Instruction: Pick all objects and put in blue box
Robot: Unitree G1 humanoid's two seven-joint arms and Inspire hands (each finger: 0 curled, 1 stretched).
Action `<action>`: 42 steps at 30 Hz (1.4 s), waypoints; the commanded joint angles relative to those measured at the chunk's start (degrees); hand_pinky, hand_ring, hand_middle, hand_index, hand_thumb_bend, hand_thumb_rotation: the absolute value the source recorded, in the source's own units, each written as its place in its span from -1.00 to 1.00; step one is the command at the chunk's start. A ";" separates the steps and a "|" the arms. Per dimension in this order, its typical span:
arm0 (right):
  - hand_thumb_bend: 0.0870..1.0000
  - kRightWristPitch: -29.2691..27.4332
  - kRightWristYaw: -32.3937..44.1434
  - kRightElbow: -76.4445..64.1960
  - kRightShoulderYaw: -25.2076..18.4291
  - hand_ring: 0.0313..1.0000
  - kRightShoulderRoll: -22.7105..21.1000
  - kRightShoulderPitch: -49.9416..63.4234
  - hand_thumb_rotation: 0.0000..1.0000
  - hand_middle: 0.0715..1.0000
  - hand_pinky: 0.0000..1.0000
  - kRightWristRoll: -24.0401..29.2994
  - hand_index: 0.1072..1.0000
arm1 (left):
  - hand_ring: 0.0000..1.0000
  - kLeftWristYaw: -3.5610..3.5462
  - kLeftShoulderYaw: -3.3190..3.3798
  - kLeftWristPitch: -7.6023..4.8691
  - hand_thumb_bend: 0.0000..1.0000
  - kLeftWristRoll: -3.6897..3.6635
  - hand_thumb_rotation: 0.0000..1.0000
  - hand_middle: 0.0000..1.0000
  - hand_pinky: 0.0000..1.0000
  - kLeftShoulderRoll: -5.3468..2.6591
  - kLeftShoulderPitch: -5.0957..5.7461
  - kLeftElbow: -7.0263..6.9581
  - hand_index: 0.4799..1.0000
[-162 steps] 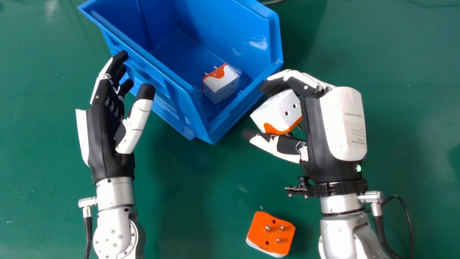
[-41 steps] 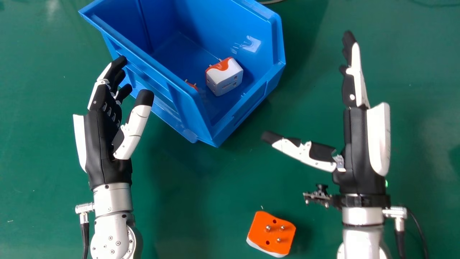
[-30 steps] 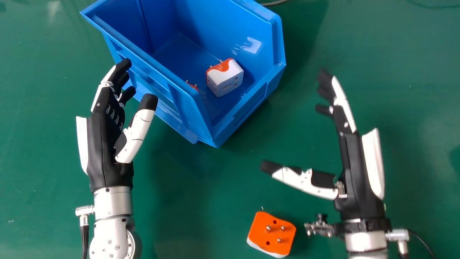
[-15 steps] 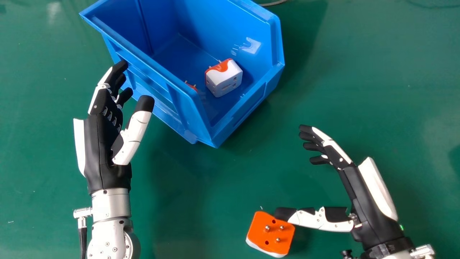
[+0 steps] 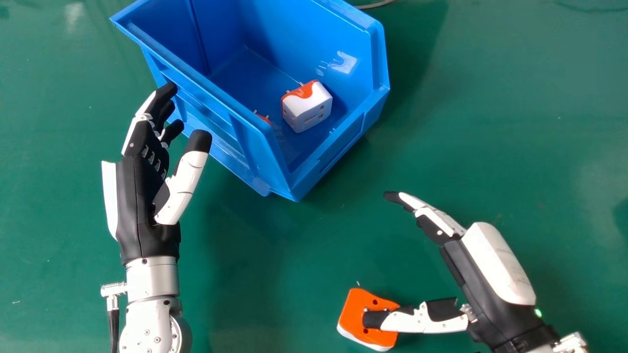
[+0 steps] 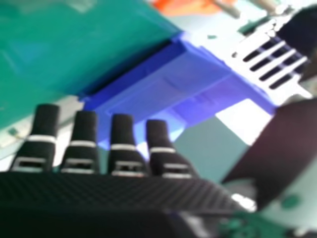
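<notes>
Blue box [image 5: 377,63] | 2 adapters [image 5: 306,109], wall [image 5: 250,147] partly hiding 1 | left hand [image 5: 135,201] beside

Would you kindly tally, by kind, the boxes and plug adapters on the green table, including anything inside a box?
Blue box: 1
Plug adapters: 3, one mostly hidden by the box wall
Total: 4

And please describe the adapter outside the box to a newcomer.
From the blue box, cross the green table toward the robot. The adapter lies below the right hand's thumb, orange face up, unlike the mostly white adapter in the box.
</notes>
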 commanded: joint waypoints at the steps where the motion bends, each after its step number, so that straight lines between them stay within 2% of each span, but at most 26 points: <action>1: 0.67 1.06 0.38 -2.94 0.36 0.77 -0.43 0.54 -0.07 0.77 0.59 -1.04 0.73 | 0.80 0.36 -0.27 -0.30 0.65 0.75 0.18 0.80 0.72 0.16 -0.69 -0.88 0.26; 5: 0.65 2.98 0.39 -4.94 0.99 0.76 -0.52 0.91 0.05 0.77 0.56 -3.35 0.73 | 0.79 0.94 -0.31 -0.32 0.66 1.36 0.20 0.80 0.70 0.10 -0.81 -0.97 0.25; 8: 0.66 4.18 2.32 -5.83 1.61 0.75 -0.69 1.14 0.08 0.76 0.55 -2.71 0.72 | 0.78 1.39 -0.36 -0.24 0.67 1.83 0.20 0.80 0.70 0.14 -0.93 -0.93 0.26; 11: 0.66 5.27 4.58 -6.81 2.02 0.75 -0.81 1.51 0.08 0.76 0.56 -1.70 0.73 | 0.78 1.28 -0.37 -0.39 0.67 1.69 0.21 0.79 0.69 0.18 -1.13 -0.69 0.26; 13: 0.65 5.61 5.56 -7.22 2.22 0.77 -0.85 1.55 0.09 0.77 0.58 -1.47 0.74 | 0.78 1.48 -0.39 -0.24 0.67 2.00 0.21 0.79 0.69 0.31 -1.11 -0.74 0.26; 19: 0.58 7.02 6.32 -8.34 2.97 0.79 -0.72 1.92 0.07 0.79 0.61 -2.10 0.74 | 0.78 1.51 -0.29 -0.05 0.67 1.95 0.22 0.79 0.69 0.31 -1.38 -0.80 0.26; 21: 0.56 8.34 6.66 -9.10 3.35 0.80 -0.93 2.04 0.06 0.79 0.63 -3.32 0.74 | 0.78 1.65 -0.26 -0.13 0.67 2.02 0.22 0.79 0.69 0.29 -1.51 -0.67 0.25; 25: 0.53 13.22 5.76 -12.17 4.36 0.81 -0.94 2.86 0.06 0.80 0.62 -9.84 0.74 | 0.77 1.31 -0.35 -0.11 0.67 1.72 0.22 0.79 0.68 0.24 -1.73 -0.58 0.25; 30: 0.55 18.33 6.86 -15.41 5.65 0.80 -0.76 3.82 -0.06 0.80 0.60 -14.28 0.74 | 0.77 1.74 -0.34 -0.02 0.68 2.17 0.22 0.78 0.67 0.30 -1.80 -0.57 0.24; 35: 0.57 22.35 8.54 -18.20 6.49 0.80 -0.21 4.78 -0.23 0.80 0.57 -14.95 0.73 | 0.77 2.10 -0.37 0.07 0.68 2.16 0.21 0.78 0.67 0.30 -1.62 -0.96 0.24; 37: 0.57 23.23 9.15 -18.90 6.67 0.80 -0.23 5.02 -0.31 0.80 0.55 -14.68 0.72 | 0.77 1.93 -0.36 0.06 0.68 1.85 0.21 0.78 0.67 0.25 -1.49 -1.08 0.24; 39: 0.57 23.97 9.59 -19.37 6.86 0.80 -0.32 5.09 -0.47 0.80 0.53 -14.78 0.71 | 0.77 1.56 -0.32 0.06 0.69 1.35 0.21 0.78 0.67 0.16 -1.37 -1.09 0.25; 42: 0.58 24.91 9.61 -19.88 7.28 0.79 -0.57 5.18 -0.59 0.80 0.51 -15.57 0.69 | 0.77 1.55 -0.26 -0.05 0.69 1.49 0.20 0.78 0.67 0.29 -1.19 -0.95 0.24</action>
